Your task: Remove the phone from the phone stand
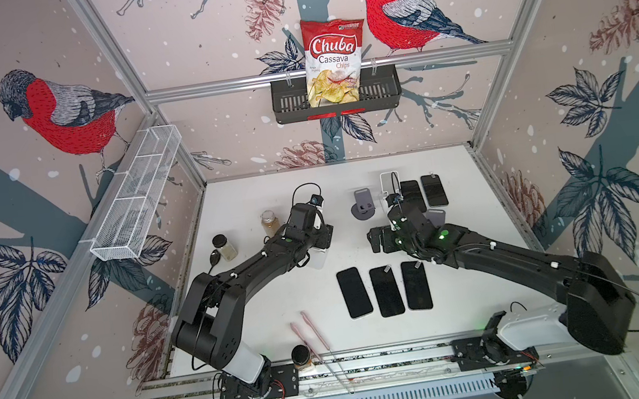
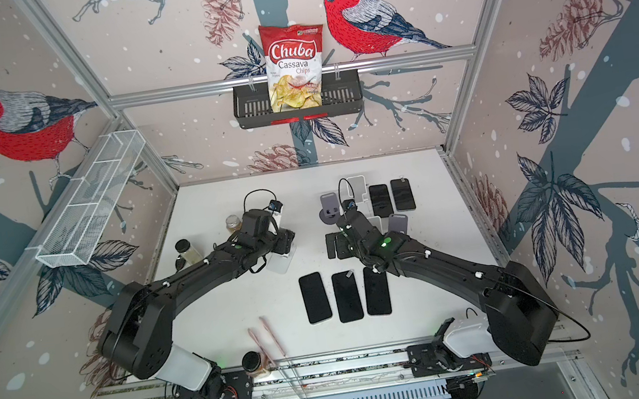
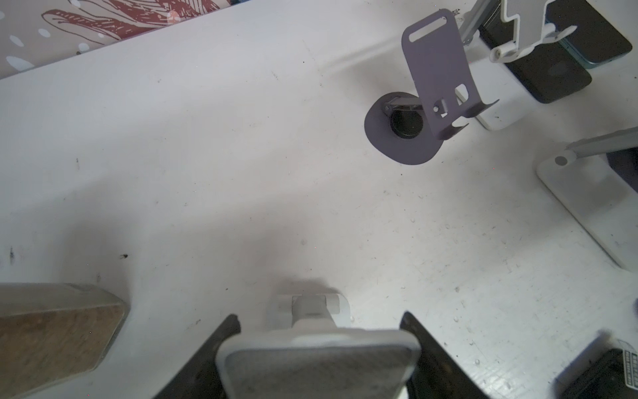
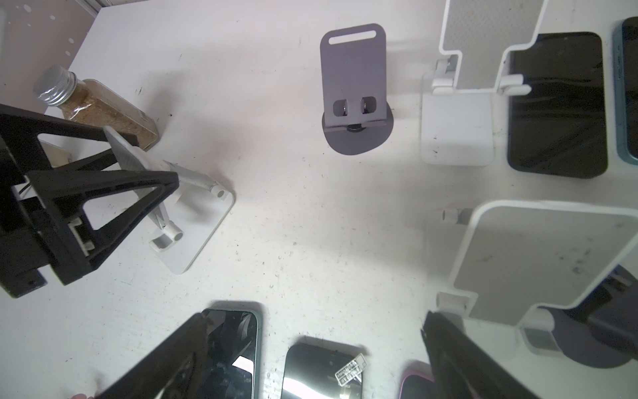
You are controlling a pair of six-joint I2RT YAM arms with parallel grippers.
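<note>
At the left of both top views two spice jars stand on the white desk. Just right of them, centre-left, the left tool is closing on the white phone stand: in the left wrist view its two black fingers are at the side edges of the stand's padded back plate, and in the right wrist view the stand's base rests on the desk. The plate shows only its grey pad. Three phones lie face up in a row, lower centre of both top views, apart from any stand. Above them in the frame a purple stand stands alone. The right tool hovers near the row's upper end, spread wide, holding nothing. At upper right two more phones lie flat beside another white stand.
</note>
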